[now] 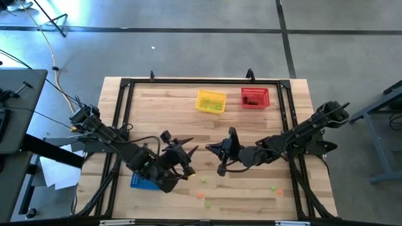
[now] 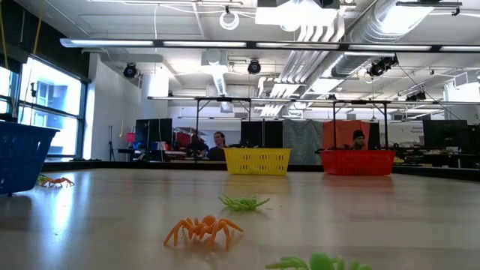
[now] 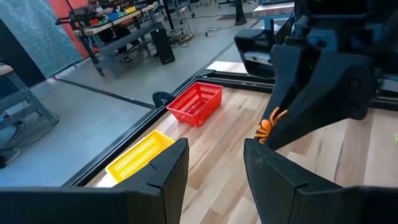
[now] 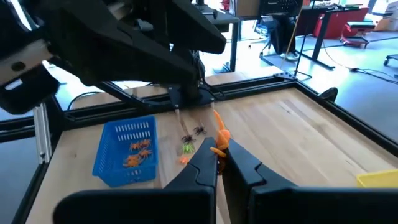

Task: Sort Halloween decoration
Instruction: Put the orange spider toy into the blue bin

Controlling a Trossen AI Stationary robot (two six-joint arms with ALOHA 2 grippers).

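Orange spider trinket [image 4: 219,144] pinched between the closed fingertips of the right gripper [image 4: 221,163], held above mid-table facing the left gripper [image 3: 214,168], whose fingers stand apart and empty above mid-table too. Could slip free mid-air if this is a handover and the left fingers close off-target on so thin a toy. More trinkets, among them an orange spider [image 2: 202,229] and a green one [image 2: 241,202], loose on the table [image 1: 251,125], with yellow basket [image 1: 210,101] and red basket [image 1: 254,97] side by side near the far edge.
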